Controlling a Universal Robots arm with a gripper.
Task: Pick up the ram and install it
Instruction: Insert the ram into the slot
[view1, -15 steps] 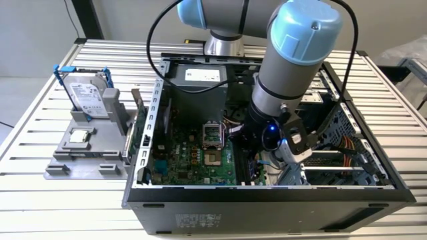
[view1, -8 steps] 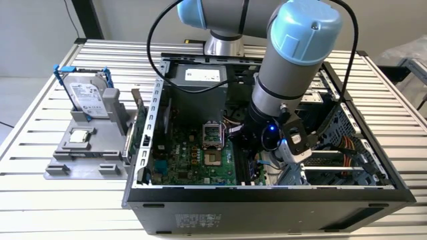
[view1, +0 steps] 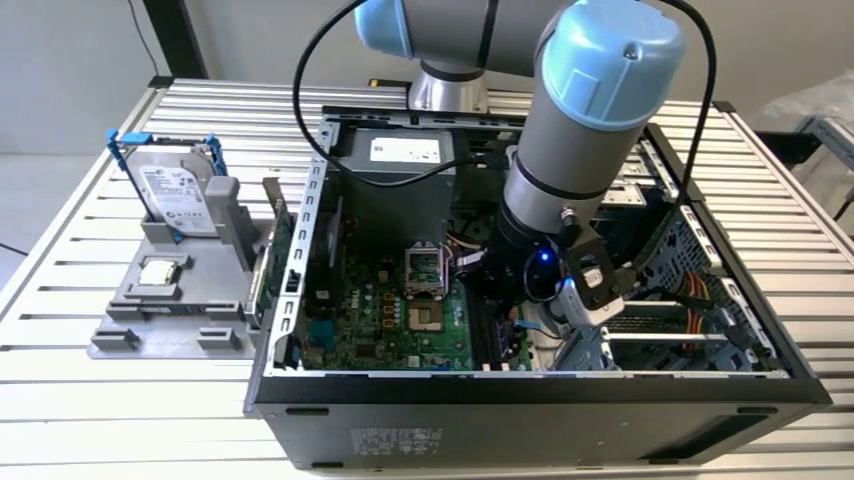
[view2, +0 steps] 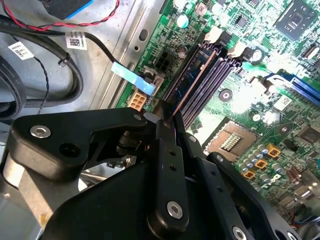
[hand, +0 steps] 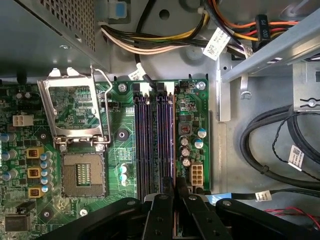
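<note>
The ram (view2: 194, 74) is a long thin dark stick seen edge-on in the second wrist view. It stands on edge along the outermost of the black memory slots (hand: 150, 145), with its near end between my fingertips. My gripper (view2: 167, 122) is shut on that end, deep inside the open computer case (view1: 534, 385). In the first wrist view my gripper (hand: 176, 194) sits directly over the near end of the slot row. I cannot tell how deep the stick sits in the slot.
An open processor socket (hand: 82, 175) with its raised latch frame lies beside the slots. Black and coloured cables (hand: 270, 145) run along the case floor. Outside the case, a grey fixture (view1: 174, 320) holds a hard drive (view1: 180, 190) and a processor chip (view1: 160, 270).
</note>
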